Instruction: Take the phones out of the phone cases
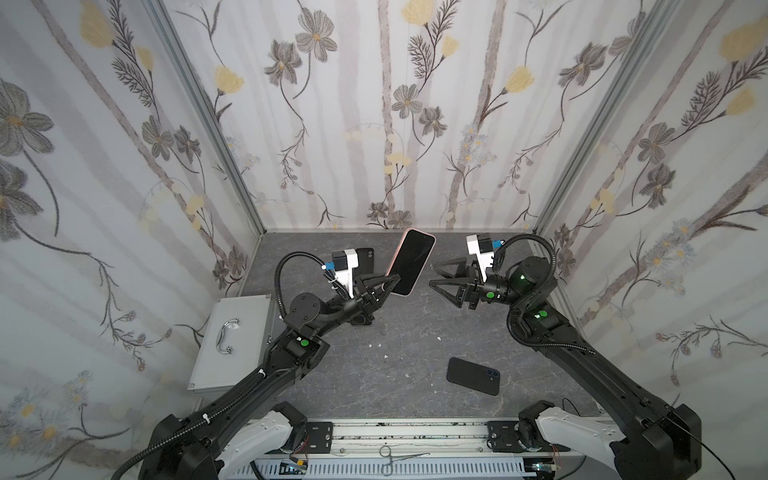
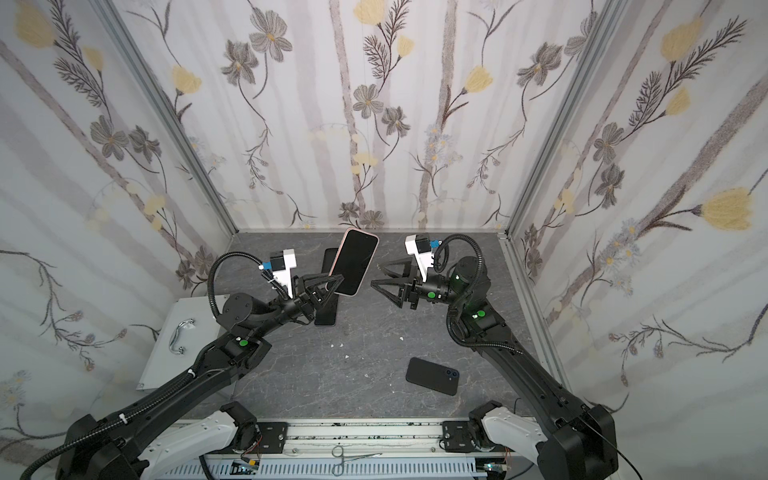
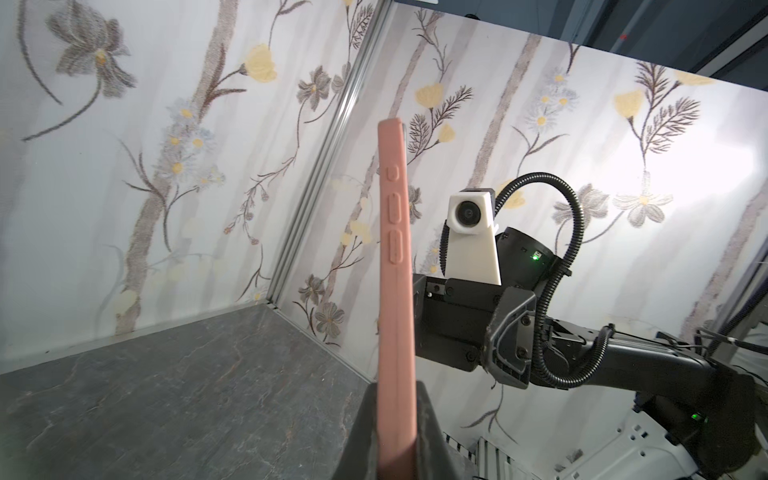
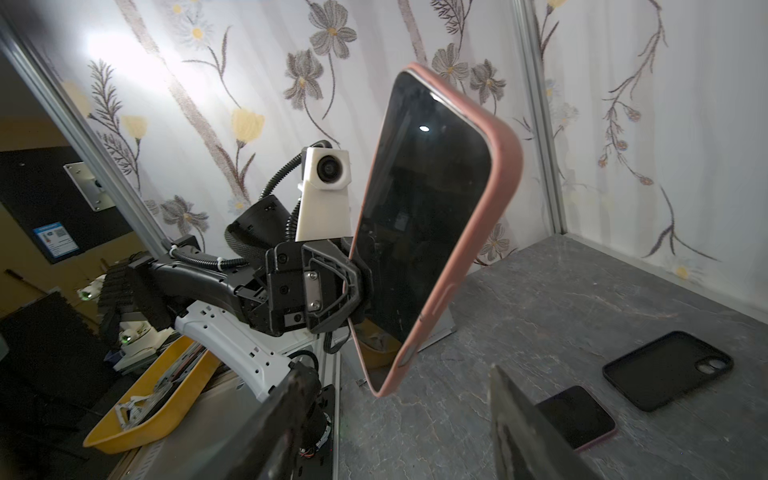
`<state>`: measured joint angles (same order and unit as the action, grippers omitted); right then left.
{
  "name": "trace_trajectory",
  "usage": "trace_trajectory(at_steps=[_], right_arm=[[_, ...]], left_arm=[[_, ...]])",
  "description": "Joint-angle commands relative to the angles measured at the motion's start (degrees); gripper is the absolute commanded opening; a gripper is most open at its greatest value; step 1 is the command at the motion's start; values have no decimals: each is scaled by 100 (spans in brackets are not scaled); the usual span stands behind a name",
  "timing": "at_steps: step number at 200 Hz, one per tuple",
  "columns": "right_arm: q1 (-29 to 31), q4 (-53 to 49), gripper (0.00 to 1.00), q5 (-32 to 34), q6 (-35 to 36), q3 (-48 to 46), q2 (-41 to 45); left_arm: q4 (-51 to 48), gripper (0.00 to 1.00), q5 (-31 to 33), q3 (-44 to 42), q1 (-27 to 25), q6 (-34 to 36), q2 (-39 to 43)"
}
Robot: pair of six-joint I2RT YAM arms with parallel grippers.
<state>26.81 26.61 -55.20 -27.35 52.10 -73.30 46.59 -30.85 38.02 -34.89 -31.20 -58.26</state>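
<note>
A phone [image 1: 411,262] with a dark screen sits inside a pink phone case [image 4: 496,195] and is held up above the table at the back centre. My left gripper [image 1: 392,284] is shut on the lower end of the cased phone, one finger on each face [image 3: 397,390]. In the left wrist view I see the pink phone case [image 3: 395,270] edge-on with its side buttons. My right gripper [image 1: 433,275] stands open just right of the phone, apart from it. In the right wrist view the wide-apart fingertips [image 4: 505,399] frame the case's lower corner, touching nothing.
A black case [image 4: 665,370] with a camera hole and a bare phone [image 4: 577,415] lie on the table behind and under my left gripper. A black phone-shaped thing [image 1: 473,376] with two lenses lies front right. A silver box [image 1: 230,336] with a handle stands at the left.
</note>
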Motion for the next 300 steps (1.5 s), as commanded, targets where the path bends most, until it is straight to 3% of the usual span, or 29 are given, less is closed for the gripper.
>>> trace_trajectory(at_steps=[1, 55, 145, 281, 300], right_arm=[[80, 205, 68, -437, 85, 112, -120], [236, 183, 60, -431, 225, 271, -262], [428, 990, 36, -597, -233, 267, -505], [518, 783, 0, -564, -70, 218, -414], [510, 601, 0, -486, 64, 231, -339]], left_arm=[[1078, 0, -492, 120, 1, -360, -103], [1535, 0, -476, 176, -42, -655, -248], [1669, 0, -411, 158, -116, -627, -366], [1709, 0, -432, 20, -169, -675, -406], [1709, 0, -436, 20, -173, -638, -439]])
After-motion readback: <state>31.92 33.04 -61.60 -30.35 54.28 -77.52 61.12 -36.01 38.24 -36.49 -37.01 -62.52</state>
